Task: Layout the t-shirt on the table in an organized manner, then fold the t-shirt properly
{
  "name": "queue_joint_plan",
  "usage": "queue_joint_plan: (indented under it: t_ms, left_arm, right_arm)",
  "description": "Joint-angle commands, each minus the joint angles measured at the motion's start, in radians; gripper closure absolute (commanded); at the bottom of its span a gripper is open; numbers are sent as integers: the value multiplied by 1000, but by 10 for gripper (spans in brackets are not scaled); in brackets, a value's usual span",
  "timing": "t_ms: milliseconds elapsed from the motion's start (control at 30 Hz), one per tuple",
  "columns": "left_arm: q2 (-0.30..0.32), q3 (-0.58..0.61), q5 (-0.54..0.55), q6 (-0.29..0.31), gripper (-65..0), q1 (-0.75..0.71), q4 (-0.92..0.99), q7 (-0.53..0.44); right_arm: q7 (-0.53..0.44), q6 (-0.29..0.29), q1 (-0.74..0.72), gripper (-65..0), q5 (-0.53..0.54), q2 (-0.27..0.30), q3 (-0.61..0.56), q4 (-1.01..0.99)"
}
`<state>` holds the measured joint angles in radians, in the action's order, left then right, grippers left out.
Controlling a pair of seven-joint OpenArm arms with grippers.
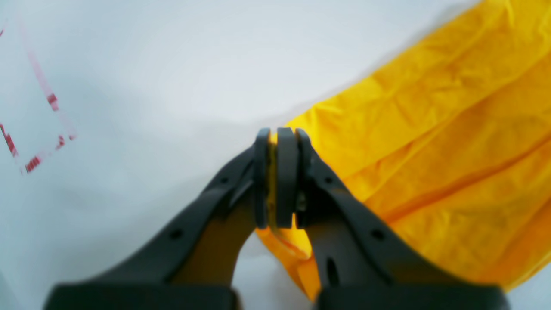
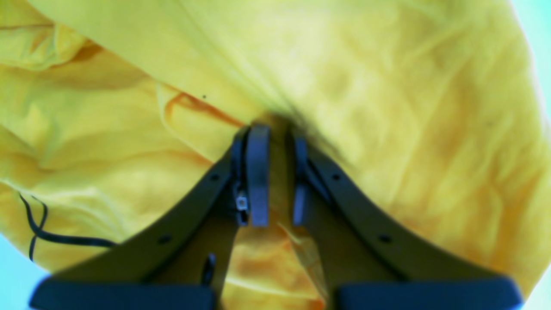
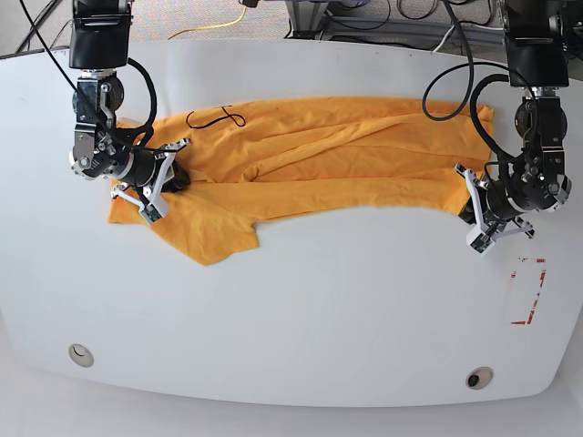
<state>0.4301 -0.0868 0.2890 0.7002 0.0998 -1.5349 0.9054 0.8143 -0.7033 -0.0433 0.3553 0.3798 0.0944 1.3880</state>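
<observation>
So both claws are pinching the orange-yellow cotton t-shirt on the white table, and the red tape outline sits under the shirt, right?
Not quite. The red tape outline lies bare on the white table, clear of the orange-yellow cotton t-shirt, as the base view shows. Both claws do pinch it.

Orange-yellow t-shirt point(image 3: 319, 159) with black line drawing, white table point(image 3: 301, 309), red tape outline point(image 3: 528, 291)

Beyond the desk's far edge lies grey floor point(image 3: 264, 14) with a yellow cable point(image 3: 217, 25) curling near the middle and a tangle of black cables point(image 3: 364, 23) by metal frame legs point(image 3: 305, 16) toward the far right corner
</observation>
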Motion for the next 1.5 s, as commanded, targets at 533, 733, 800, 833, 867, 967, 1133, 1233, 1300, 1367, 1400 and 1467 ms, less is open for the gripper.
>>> queue_joint_plan:
  t_ms: [533,733,800,833,867,967,1133,1233,1300,1367,1400,1467]
  left_arm:
    - [98,-52,5,-2,-7,-170,-86,-1]
    - [98,-57,-1,-2,-13,-177,-74,-1]
    - [100,-57,-1,-2,-31,-174,-66,-1]
    - [100,-57,-1,-2,-58,-171,-62,-1]
    - [103,-57,-1,-2,-75,-170,-60,-1]
    - [118,-57,0,-2,-208,-168,-62,-1]
    - [125,-81,-3,-2,-403,-151,-59,-1]
    - [125,-115,-3,-2,-472,-148,-59,-1]
    - [125,-135,2,-2,-482,-148,-65,-1]
    - [125,-153,6,-2,-485,-139,-72,-1]
    - [125,-158,11,-2,-485,-131,-80,1]
    - [125,-163,29,-2,-485,-114,-97,19]
  right_arm:
    - [35,5,-2,-71,-26,12,1,1]
    - [35,5,-2,-71,-26,11,1,1]
    - [35,5,-2,-71,-26,11,1,1]
    - [35,5,-2,-71,-26,11,1,1]
    - [35,5,-2,-71,-26,11,1,1]
    - [35,5,-2,-71,-26,11,1,1]
    - [35,5,-2,-71,-26,11,1,1]
    - [35,5,-2,-71,-26,14,1,1]
    - [35,5,-2,-71,-26,14,1,1]
    - [35,5,-2,-71,-26,14,1,1]
    - [35,5,-2,-71,-26,14,1,1]
    - [35,5,-4,-71,-26,14,1,1]
